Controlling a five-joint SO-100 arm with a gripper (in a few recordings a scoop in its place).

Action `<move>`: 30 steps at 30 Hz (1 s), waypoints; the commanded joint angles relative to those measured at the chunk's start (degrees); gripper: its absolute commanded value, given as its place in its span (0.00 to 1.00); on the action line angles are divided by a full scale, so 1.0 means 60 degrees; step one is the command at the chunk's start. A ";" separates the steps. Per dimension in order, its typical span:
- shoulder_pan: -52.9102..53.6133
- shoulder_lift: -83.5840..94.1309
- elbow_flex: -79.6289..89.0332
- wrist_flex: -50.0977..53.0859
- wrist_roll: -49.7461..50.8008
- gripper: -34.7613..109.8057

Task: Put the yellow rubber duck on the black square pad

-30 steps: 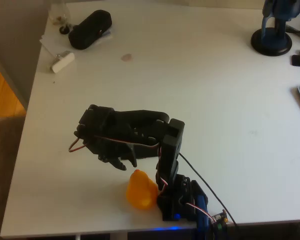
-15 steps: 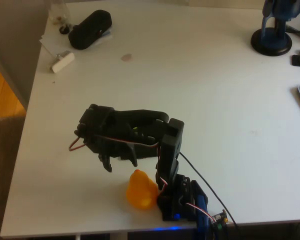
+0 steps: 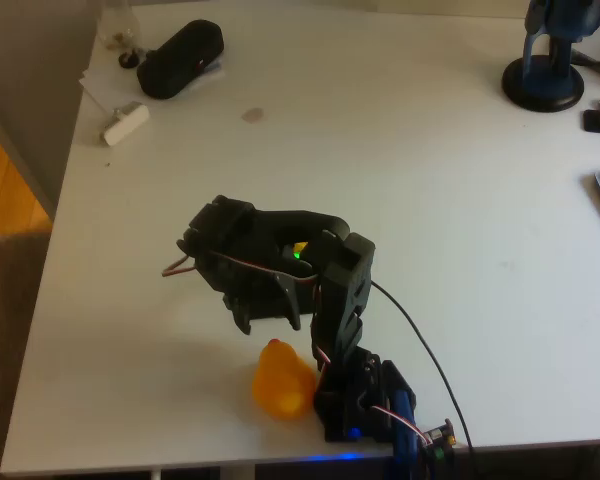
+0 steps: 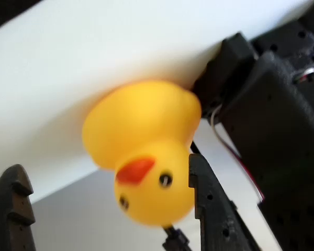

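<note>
While folded low over the white bench [image 3: 430, 250], black arm bent back toward its base, jaws [image 3: 268, 312] pointing down, spread wide, empty, just above one yellow rubber duck [image 3: 283, 379]. Duck near front edge, touching arm base. In wrist view, duck [image 4: 144, 151] between two open fingertips [image 4: 201, 183], ungripped.

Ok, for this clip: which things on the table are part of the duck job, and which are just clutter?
Part of the job:
- yellow rubber duck, near the table's front edge beside the arm's base
- gripper, jaws open, just above the duck

Lying about:
- black oblong case, far left corner
- small white block near it
- blue stand, far right corner
</note>
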 commanded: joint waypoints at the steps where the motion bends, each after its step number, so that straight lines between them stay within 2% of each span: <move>1: 0.0029 0.0234 0.0513 -0.0161 -0.0146 0.48; 18: -0.0059 0.0117 0.0718 -0.0527 -0.0176 0.48; 30: -0.2051 0.0117 0.0688 -0.0513 -0.0073 0.48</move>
